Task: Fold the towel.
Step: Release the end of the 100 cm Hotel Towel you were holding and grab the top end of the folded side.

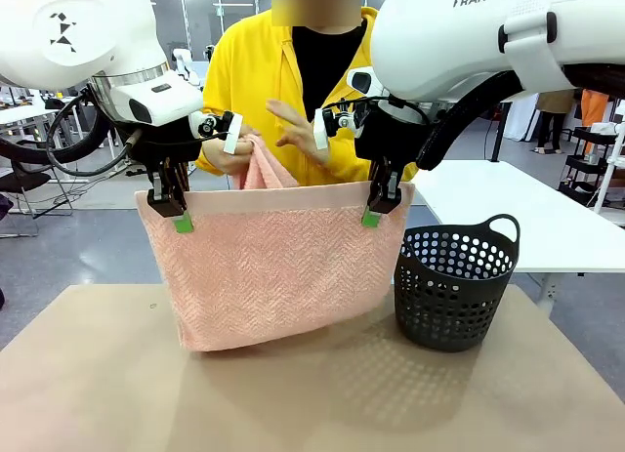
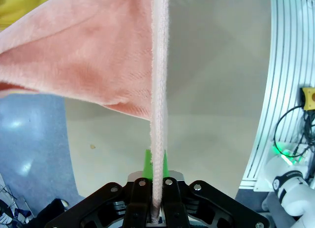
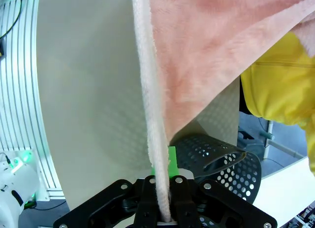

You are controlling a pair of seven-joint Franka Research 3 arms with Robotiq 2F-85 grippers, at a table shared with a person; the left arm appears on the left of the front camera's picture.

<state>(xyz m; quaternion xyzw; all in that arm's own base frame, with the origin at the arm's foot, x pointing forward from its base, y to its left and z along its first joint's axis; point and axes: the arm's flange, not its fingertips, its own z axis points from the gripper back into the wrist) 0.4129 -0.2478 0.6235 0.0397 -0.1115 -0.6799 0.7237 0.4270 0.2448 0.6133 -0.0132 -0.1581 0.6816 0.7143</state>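
Towel hangs over surface middle, basket beside it toward right edge. Left hand and right hand each clamped on top hem corner. Terry likely soft, limp, light, not slippery. Best hold: hemmed corners, edge taut between them.

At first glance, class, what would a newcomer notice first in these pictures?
The salmon-pink towel hangs spread over the table, its top corners clamped by the left gripper and right gripper. Behind it, a person's hand holds a bunched part; a black basket stands to its right.
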